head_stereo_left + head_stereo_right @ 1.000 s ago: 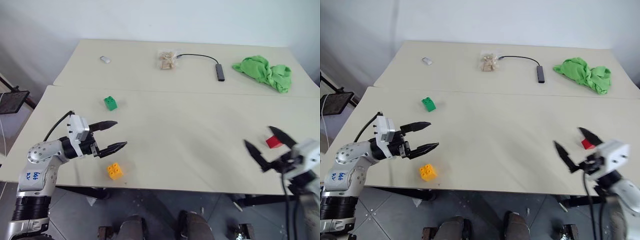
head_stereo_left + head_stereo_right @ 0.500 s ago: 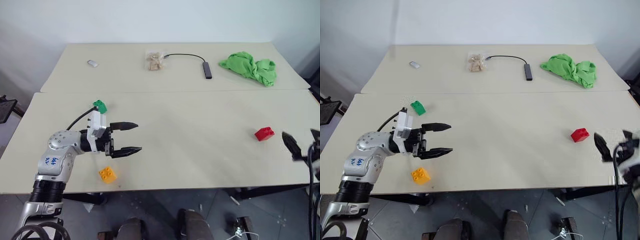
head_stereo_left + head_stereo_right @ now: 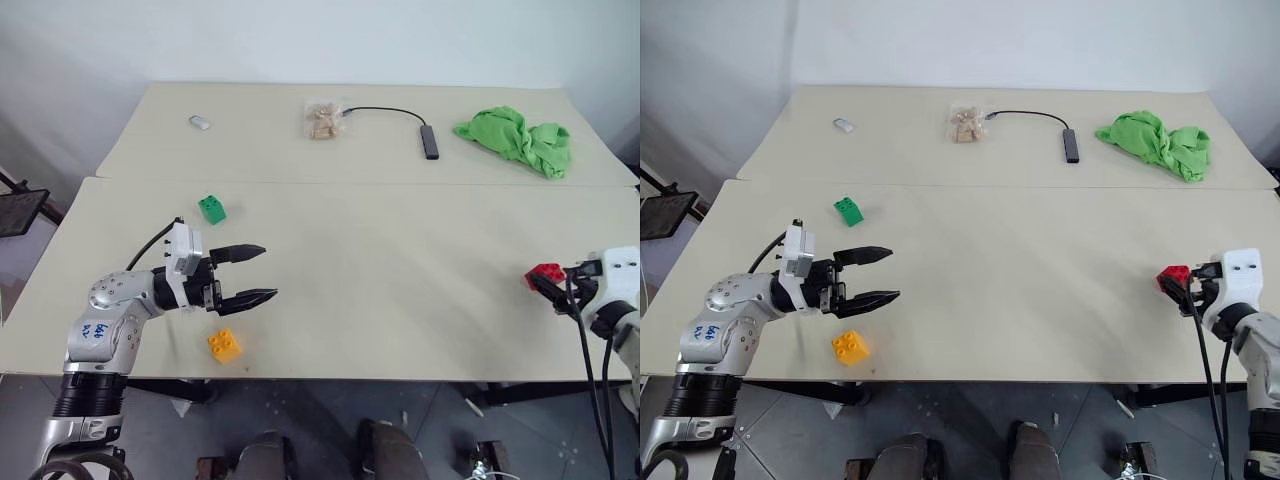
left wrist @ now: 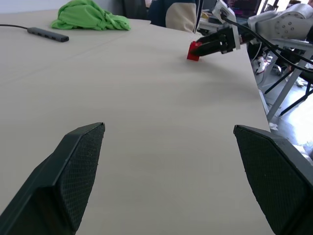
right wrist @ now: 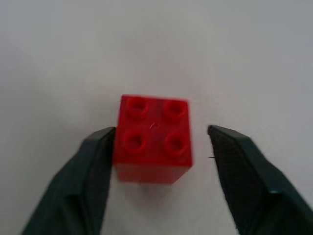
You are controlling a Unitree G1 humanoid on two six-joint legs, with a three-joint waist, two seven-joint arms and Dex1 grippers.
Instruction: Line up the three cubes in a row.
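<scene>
Head views give me two pale tables pushed together, with a green cloth crumpled on the far one at my right. My left arm reaches in from the near left edge, forearm bent across the front table so that the left gripper points level toward the middle; its two black fingers stand wide apart with nothing between them. My right arm enters at the near right edge, and the right gripper lies low over the tabletop, aimed inward. In the right wrist view its fingers bracket the red cube: one finger touches a side of the brick, the other stands just clear, so the jaws are partly closed around it without a full pinch. The green cube sits beyond the left gripper, well apart from the yellow-orange cube, which lies near the front edge just below that gripper.
</scene>
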